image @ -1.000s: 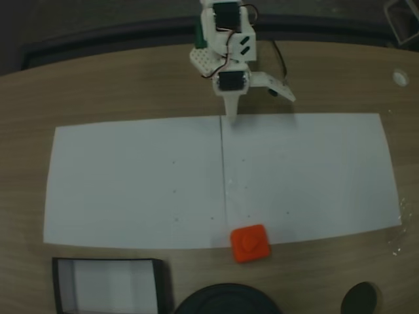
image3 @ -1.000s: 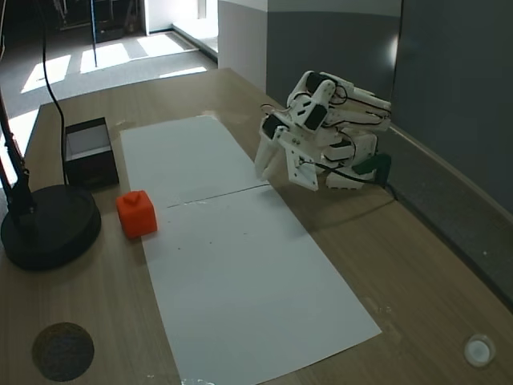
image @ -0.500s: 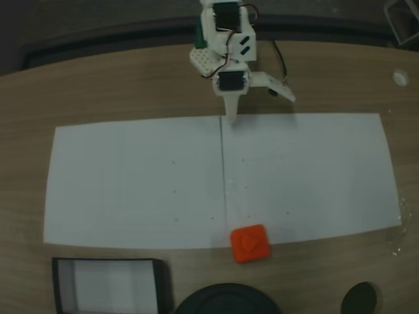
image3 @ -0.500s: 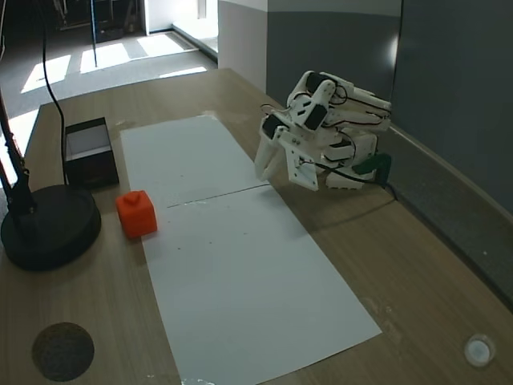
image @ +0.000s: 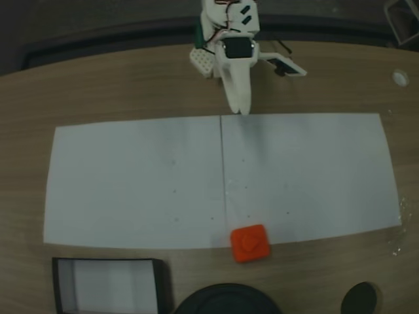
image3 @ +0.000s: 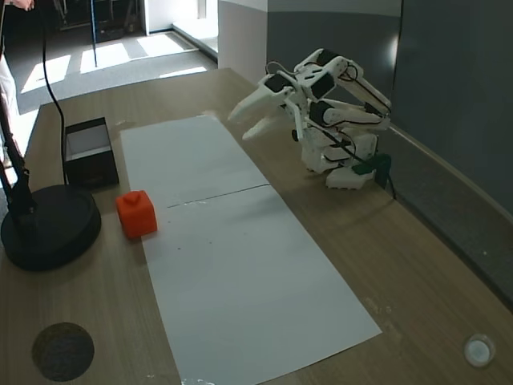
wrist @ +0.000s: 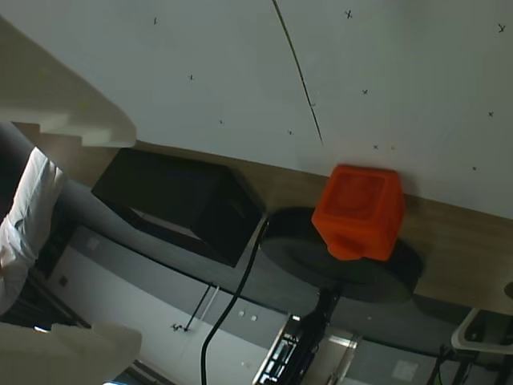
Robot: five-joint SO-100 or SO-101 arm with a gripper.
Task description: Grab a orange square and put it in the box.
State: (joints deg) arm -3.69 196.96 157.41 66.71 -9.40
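One orange square [image: 250, 243] sits at the near edge of the white paper [image: 131, 183] in a fixed view, right of the box [image: 108, 286] on the worktop [image: 98, 85]. Wrist view: orange square [wrist: 358, 210] ahead, untouched. Side fixed view: end effector [image3: 250, 122] raised, jaws parted, empty, well apart from the square

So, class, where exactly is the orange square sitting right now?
In a fixed view, the orange square sits at the white paper's near edge, right of the box and beside the round black base.
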